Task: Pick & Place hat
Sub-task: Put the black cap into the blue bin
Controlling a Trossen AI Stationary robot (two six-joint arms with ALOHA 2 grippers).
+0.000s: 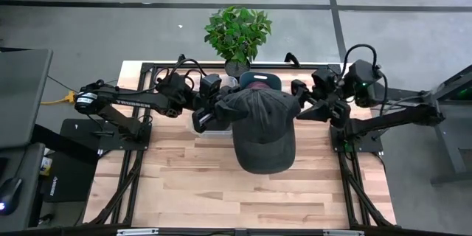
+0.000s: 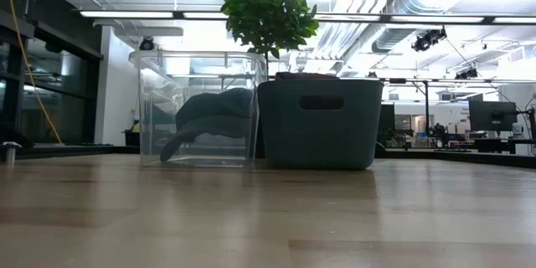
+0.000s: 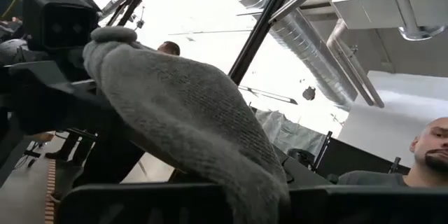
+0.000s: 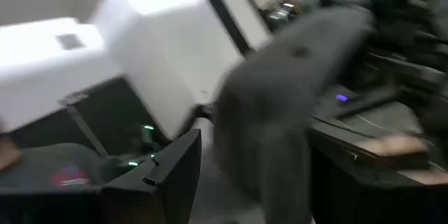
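A dark grey cap, the hat [image 1: 262, 131], hangs high over the table's middle, brim toward the near edge. My left gripper [image 1: 212, 113] is shut on its left side, and the left wrist view shows grey cloth [image 3: 189, 105] running out from between its fingers. My right gripper [image 1: 302, 105] stands open at the hat's right side. One of its fingers [image 4: 175, 171] shows beside the blurred hat [image 4: 280, 105]; I cannot tell whether it touches. Neither gripper shows in the low view. My left gripper pinches the hat's left edge [image 3: 260, 182] between its two fingers, coming from the table's left and slanting upward. The hat is lifted clear of the table and spreads away from the fingers toward the right arm.
A clear box [image 2: 199, 109] holding another dark hat [image 2: 209, 121] stands at the back, under the held hat's left side. To its right stands a dark bin [image 2: 319, 122], with a potted plant [image 1: 237, 33] behind it. Bare wood [image 1: 221, 192] lies toward the near edge.
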